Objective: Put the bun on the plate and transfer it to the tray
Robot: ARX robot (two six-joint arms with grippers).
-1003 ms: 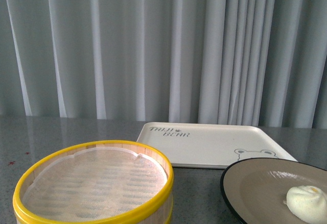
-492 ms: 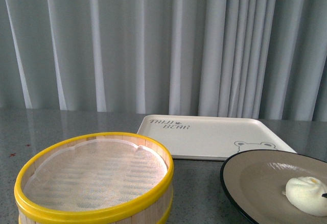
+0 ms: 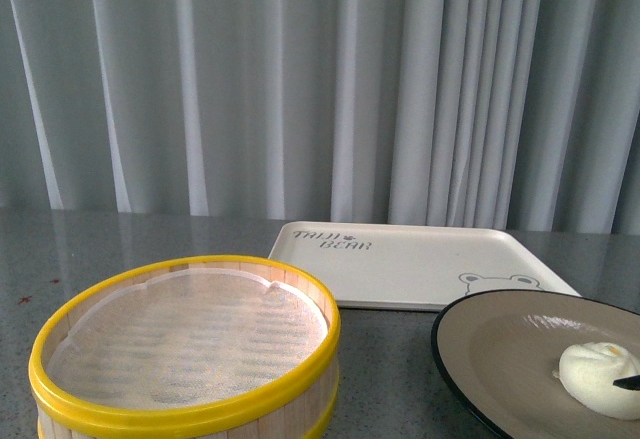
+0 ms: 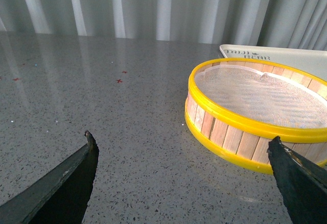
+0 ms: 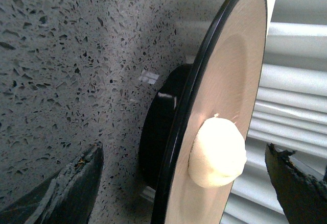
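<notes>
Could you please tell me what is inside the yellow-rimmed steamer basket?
Inside the steamer basket only a pale, ribbed liner sheet can be seen, with no food on it. The sheet covers the bottom, so whatever lies beneath it cannot be seen.

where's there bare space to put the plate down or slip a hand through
The tray is bare all over, behind the plate. The grey table left of the steamer basket is open too. Crowded: the narrow gap between basket, tray and plate; the bun takes the plate's right part.
</notes>
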